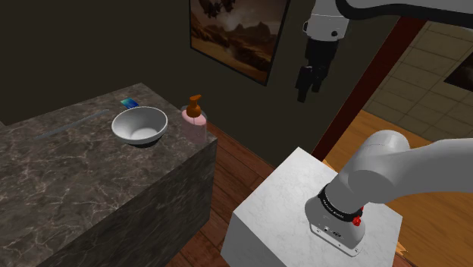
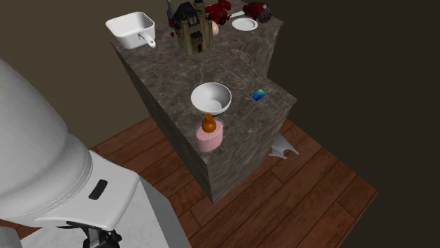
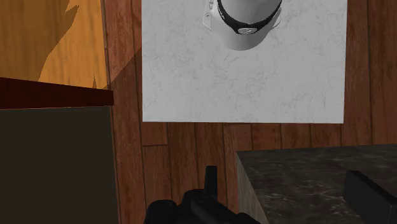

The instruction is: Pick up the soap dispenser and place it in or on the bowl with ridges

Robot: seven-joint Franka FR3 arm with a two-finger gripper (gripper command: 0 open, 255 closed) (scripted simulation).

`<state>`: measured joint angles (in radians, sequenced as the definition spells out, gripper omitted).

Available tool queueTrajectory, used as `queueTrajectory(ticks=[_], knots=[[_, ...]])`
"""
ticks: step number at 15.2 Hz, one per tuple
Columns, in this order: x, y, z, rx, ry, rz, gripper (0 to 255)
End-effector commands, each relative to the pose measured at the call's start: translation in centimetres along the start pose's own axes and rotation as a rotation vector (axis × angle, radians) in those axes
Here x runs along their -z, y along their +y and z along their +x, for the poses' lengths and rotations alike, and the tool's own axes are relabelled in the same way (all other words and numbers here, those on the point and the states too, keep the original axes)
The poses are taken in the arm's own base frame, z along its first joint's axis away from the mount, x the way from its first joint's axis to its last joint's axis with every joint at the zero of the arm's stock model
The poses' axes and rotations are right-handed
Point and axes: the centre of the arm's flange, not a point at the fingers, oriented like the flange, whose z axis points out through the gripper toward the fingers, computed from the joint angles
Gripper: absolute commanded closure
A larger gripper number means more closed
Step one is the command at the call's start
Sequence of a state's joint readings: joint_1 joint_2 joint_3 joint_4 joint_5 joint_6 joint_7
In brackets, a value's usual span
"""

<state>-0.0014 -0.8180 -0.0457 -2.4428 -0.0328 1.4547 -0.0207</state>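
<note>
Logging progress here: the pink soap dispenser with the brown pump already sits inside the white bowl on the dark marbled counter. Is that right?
Not quite. The soap dispenser stands beside the white bowl, not inside it, at the corner of the dark marbled counter. The shoulder view shows this. The rest holds.

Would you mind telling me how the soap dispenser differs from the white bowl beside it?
The soap dispenser is pink with an orange-brown pump; the bowl is plain white. The dispenser stands tall and narrow, the bowl sits low, wide and open. Both rest upright on the dark marbled counter.
</note>
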Motion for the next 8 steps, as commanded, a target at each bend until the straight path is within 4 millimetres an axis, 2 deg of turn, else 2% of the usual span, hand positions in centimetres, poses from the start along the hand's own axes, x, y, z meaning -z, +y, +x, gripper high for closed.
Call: queueTrajectory(ticks=[1, 8], knots=[[0.0, 0.0, 0.0, 0.0, 0.0, 0.0, 0], [-3.9, -3.9, 6.6, 0.029, 0.054, 0.002, 0]])
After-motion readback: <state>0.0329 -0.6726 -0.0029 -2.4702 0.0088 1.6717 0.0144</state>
